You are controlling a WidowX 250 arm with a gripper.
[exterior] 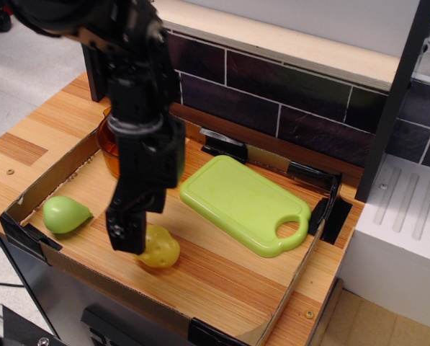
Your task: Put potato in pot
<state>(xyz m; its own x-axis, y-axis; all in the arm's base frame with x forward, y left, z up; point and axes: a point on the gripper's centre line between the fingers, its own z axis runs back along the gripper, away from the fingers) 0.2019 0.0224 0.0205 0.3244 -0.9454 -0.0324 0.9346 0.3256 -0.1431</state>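
Gripper (128, 234) overlaps the left edge of the potato (160, 249), which lies on the bench (222, 274); whether its jaws are spread or pressed together cannot be told. Pot (108, 140) stands behind the arm.

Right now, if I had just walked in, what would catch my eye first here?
The tall black pincer stands out, reaching down in front of a dimpled yellow-green plastic potato near the tray's front edge. To its right lies a flat light-green cutting board; a translucent amber-orange round pot shows behind the arm.
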